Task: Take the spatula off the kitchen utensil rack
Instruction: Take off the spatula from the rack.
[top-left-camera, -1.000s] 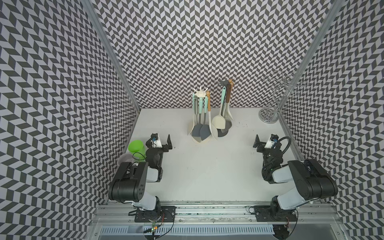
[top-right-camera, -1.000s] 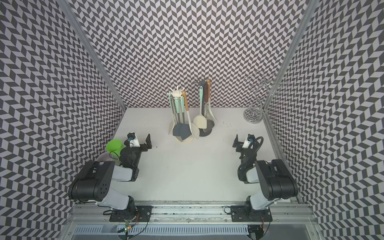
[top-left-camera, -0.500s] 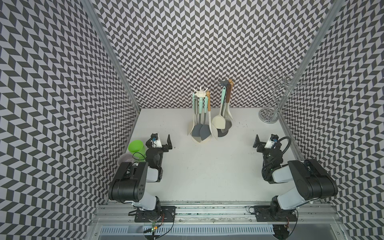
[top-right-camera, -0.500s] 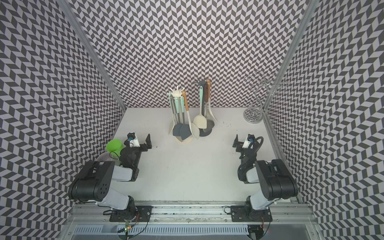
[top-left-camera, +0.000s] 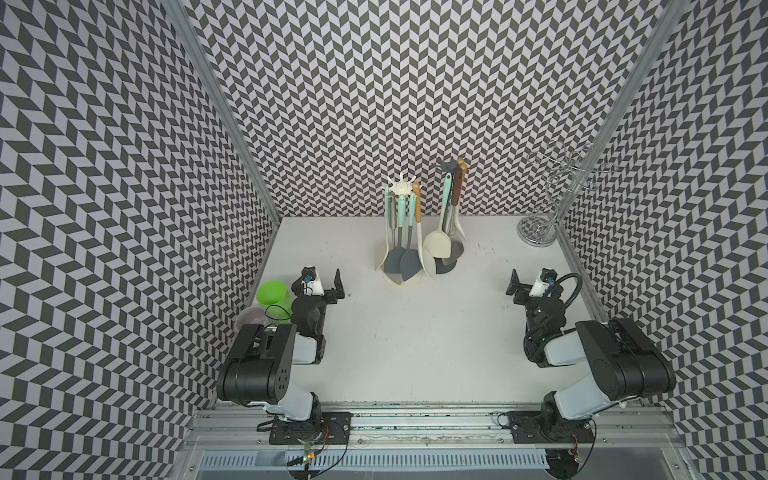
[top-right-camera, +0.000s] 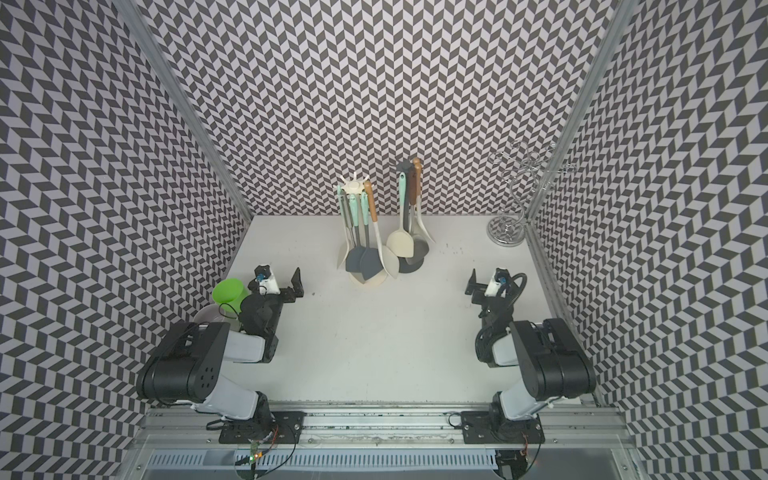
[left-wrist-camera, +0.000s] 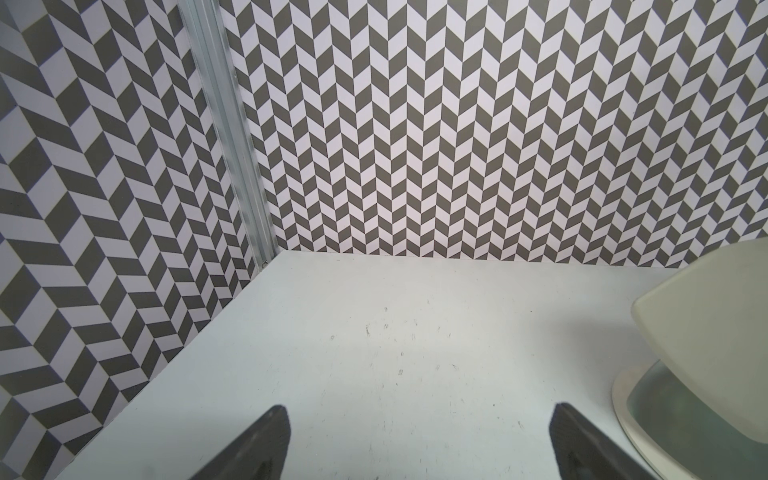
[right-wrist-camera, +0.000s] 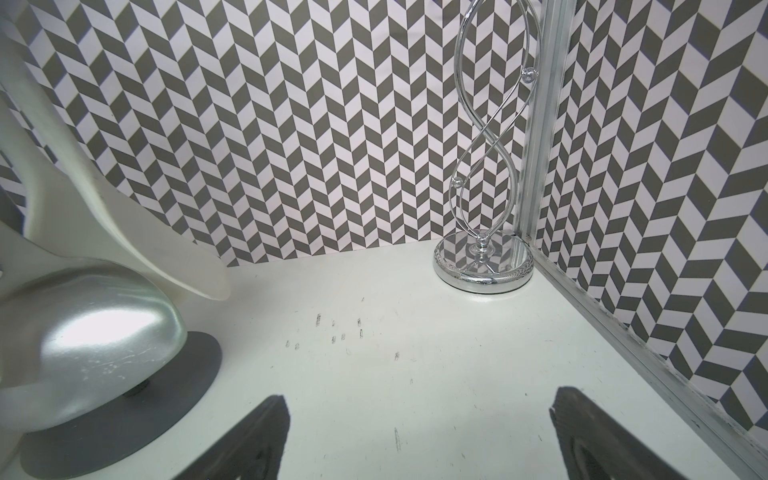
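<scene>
Green cup (top-left-camera: 272, 295), pale bowl (top-left-camera: 250, 328) beside it (partly hidden), chrome wire stand (top-left-camera: 536, 233) in far corner

The utensil rack (top-left-camera: 402, 189) and a second rack (top-left-camera: 448, 166) stand near the table's (top-left-camera: 415, 353) back edge. A wire stand (top-left-camera: 537, 235) fills the back-right corner.

I am watching the cream plastic carousel utensil rack (top-left-camera: 401, 188) standing upright near the back wall. A dark grey flat-bladed spatula with a mint handle (top-left-camera: 409, 266) is hanging from its spokes, blade down. A cream spatula (top-left-camera: 437, 246) is hanging on the neighbouring dark grey utensil rack (top-left-camera: 448, 166).
</scene>
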